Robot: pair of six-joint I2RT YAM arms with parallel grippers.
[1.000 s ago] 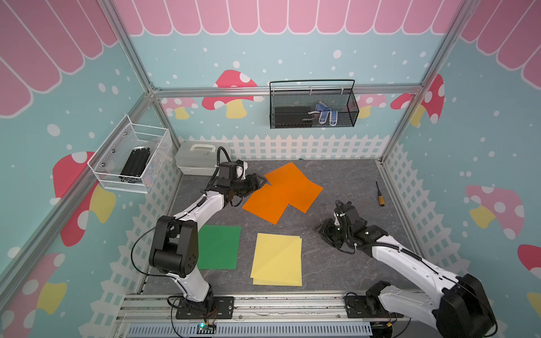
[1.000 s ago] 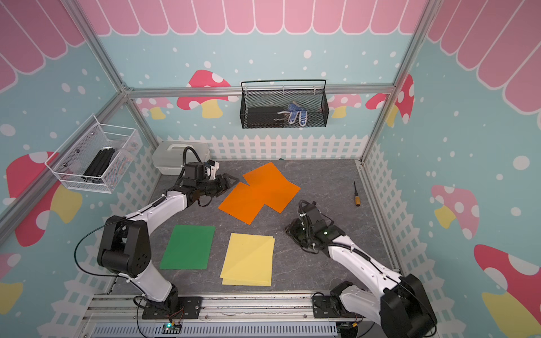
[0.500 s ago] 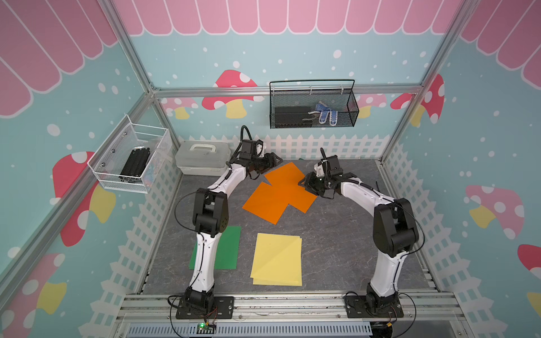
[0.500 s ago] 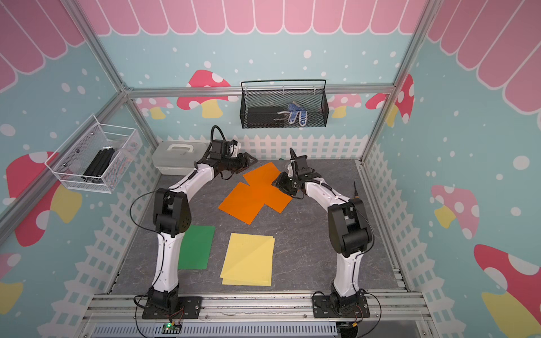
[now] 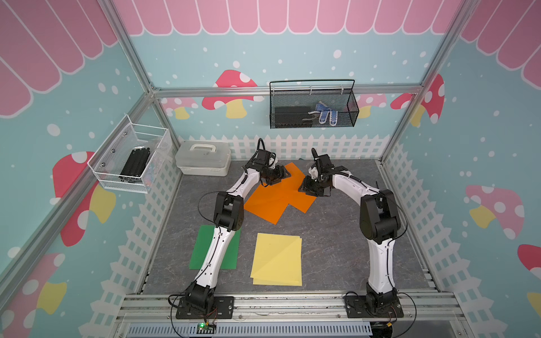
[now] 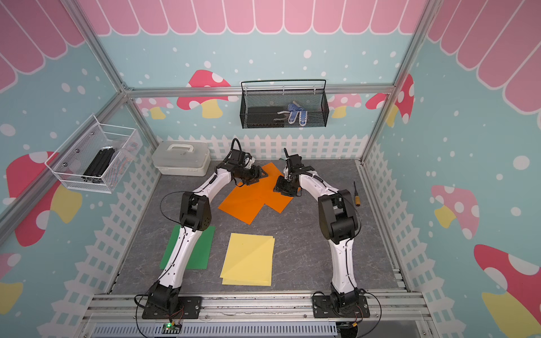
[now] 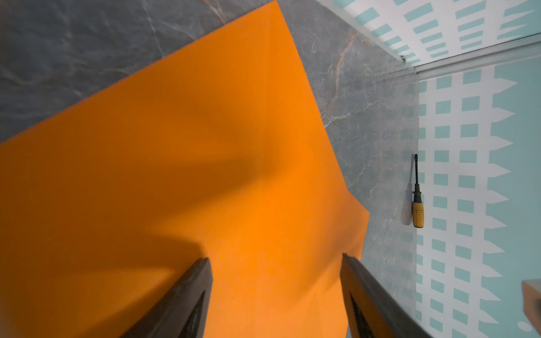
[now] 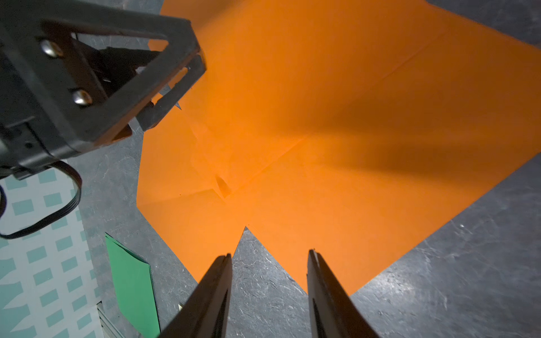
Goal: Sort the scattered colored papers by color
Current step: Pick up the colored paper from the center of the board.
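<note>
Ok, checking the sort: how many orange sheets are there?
2 visible: one bright orange paper sheet towards the left arm, a second orange sheet crossing it by the right claw; more may hide underneath.

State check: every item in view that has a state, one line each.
orange papers: flat, overlapped, askew
yellow papers: stacked, slightly offset
green paper: lying flat
left gripper: open, empty, over the orange papers
right gripper: open, empty, at their edge
plastic case: lid shut
screwdriver: lying flat
</note>
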